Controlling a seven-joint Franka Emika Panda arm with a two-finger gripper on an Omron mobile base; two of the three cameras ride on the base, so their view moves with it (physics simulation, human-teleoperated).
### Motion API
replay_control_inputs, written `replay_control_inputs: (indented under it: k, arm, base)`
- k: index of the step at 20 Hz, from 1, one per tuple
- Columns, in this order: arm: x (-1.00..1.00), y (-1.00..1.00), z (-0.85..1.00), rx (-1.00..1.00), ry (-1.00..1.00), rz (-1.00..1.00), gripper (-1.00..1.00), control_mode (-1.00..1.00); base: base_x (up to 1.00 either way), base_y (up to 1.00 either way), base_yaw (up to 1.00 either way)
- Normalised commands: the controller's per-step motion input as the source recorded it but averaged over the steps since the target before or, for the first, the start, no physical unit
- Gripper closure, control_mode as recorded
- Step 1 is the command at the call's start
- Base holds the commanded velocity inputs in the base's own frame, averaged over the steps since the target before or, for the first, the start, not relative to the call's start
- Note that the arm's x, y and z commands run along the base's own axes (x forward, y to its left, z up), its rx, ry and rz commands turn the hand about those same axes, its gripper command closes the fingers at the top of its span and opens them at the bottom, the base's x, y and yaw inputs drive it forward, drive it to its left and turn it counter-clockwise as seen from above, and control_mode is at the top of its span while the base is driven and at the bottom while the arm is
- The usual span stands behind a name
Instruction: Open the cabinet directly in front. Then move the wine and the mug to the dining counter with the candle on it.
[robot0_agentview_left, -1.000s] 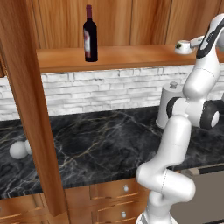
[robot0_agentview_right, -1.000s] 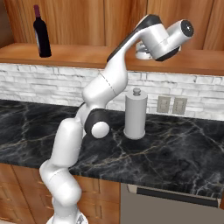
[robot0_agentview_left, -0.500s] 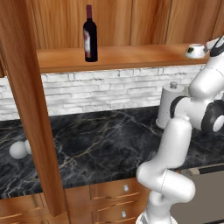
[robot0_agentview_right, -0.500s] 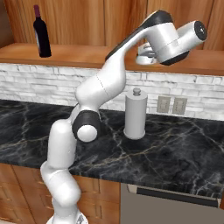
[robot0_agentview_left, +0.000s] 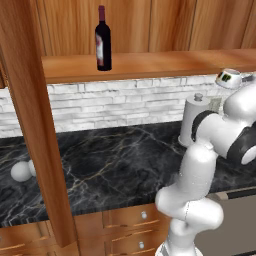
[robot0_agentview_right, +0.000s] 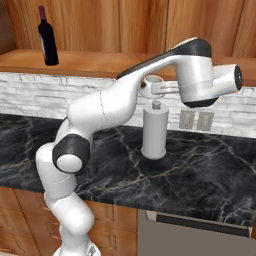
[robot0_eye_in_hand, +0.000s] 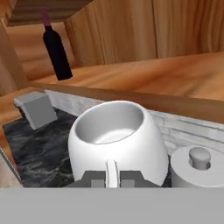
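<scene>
While the cabinet (robot0_agentview_left: 35, 125) stands open in the left base view, you can judge the first step complete: its door edge runs down the left of the picture and the shelf inside is exposed. The wine (robot0_agentview_left: 103, 39) stands upright on that shelf, untouched. The mug (robot0_agentview_left: 229, 78) hangs at the right edge, just below the shelf and above the black surface (robot0_agentview_left: 115, 155), so its transfer is under way.

From the right base view, you see the mug (robot0_agentview_right: 151, 82) carried off the shelf, held at the hand directly above a grey canister (robot0_agentview_right: 155, 132) on the surface. The wine (robot0_agentview_right: 47, 43) remains far to the left on the shelf.

Through the hand view, the pincer (robot0_eye_in_hand: 112, 179) is clamped on the handle of the mug (robot0_eye_in_hand: 116, 140), whose mouth faces up and is empty. The wine (robot0_eye_in_hand: 57, 48) stands well apart behind it.

Both deliveries to the dining counter remain. No label text is legible; the reddish-white label on the bottle is too small to read.
</scene>
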Motion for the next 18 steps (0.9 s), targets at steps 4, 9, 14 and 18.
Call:
replay_control_inputs:
  k: [4, 9, 14, 18]
  arm:
    - [-1.00, 0.74, -0.92, 0.00, -0.30, 0.04, 1.00, -1.00]
    - [-0.30, 0.16, -0.11, 0.00, -0.21, 0.00, 1.00, -1.00]
    - [-0.31, 0.86, 0.00, -0.05, -0.13, 0.00, 1.00, -1.00]
    - [-0.93, 1.00, 0.00, -0.19, 0.00, 0.18, 1.00, -1.00]
  base:
    - [0.00, 0.00, 0.00]
    - [0.00, 0.00, 0.00]
    - [0.00, 0.00, 0.00]
    - [0.00, 0.00, 0.00]
